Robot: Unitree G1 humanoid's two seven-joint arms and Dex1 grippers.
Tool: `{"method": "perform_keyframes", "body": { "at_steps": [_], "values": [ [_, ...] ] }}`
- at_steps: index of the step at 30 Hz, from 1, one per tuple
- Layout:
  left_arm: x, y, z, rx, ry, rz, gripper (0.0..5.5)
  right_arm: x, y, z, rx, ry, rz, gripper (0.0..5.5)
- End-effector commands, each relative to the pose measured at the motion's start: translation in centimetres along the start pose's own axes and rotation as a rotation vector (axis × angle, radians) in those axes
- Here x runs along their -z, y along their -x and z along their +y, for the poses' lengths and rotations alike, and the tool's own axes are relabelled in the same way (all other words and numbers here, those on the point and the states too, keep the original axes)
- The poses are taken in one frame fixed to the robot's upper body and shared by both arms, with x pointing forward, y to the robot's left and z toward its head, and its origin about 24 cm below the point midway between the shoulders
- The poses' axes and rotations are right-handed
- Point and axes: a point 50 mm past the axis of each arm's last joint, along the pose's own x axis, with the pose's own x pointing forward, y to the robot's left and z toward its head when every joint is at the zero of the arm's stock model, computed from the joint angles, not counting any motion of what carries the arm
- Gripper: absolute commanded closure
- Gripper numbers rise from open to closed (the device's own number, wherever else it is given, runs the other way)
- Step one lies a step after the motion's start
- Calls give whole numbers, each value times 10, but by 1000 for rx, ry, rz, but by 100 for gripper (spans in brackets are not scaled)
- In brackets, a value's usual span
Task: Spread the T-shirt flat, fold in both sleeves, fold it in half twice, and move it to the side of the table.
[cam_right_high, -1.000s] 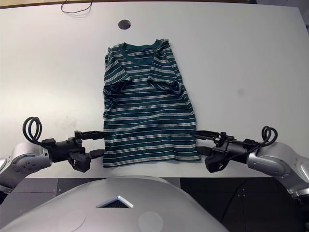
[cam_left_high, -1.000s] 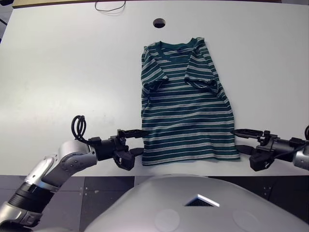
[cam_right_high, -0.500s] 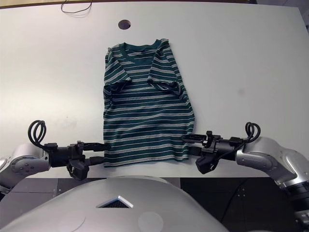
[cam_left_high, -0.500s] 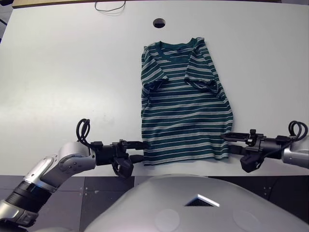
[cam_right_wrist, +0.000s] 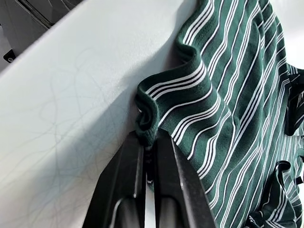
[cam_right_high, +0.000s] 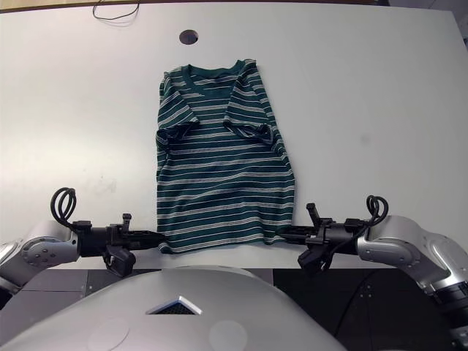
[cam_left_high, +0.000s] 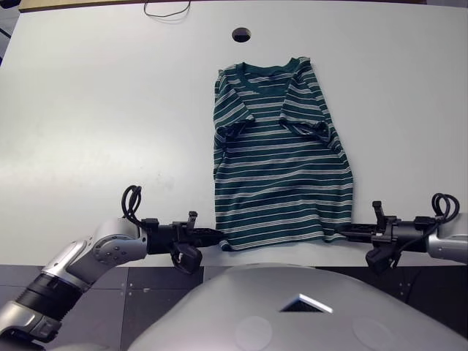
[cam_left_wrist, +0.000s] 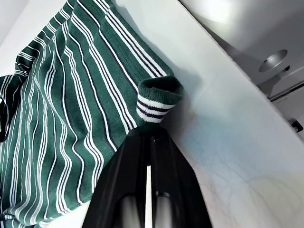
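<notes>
Green T-shirt (cam_left_high: 281, 157), 2 corners partly hidden

shirt (cam_left_high: 281, 168): knit cloth, matt, ribbed hem
table (cam_left_high: 110, 110): smooth, faint sheen, fine scuffs
fingers (cam_left_wrist: 121, 183): black, probably plastic, slightly glossy

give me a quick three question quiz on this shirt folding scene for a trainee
1. True or false: both sleeves of the T-shirt are folded in.
2. What do the left tool and right tool each pinch? A the collar, B a bottom hem corner, C a sleeve.
3. Fill in: the round hole in the table lies beyond the shirt's ____.
Key: 1 true; 2 B; 3 collar.
</notes>
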Motion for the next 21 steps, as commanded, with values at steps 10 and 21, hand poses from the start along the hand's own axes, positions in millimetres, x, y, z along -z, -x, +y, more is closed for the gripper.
{"method": "perform_keyframes", "body": {
  "at_steps": [10, 21],
  "values": [
    [-5, 17, 38, -426, 132, -114, 539, -4, 20, -55, 444, -101, -59, 538],
    [78, 2, 148, -1002, 132, 205, 539, 99, -15, -161, 1001, -192, 275, 538]
  ]
}}
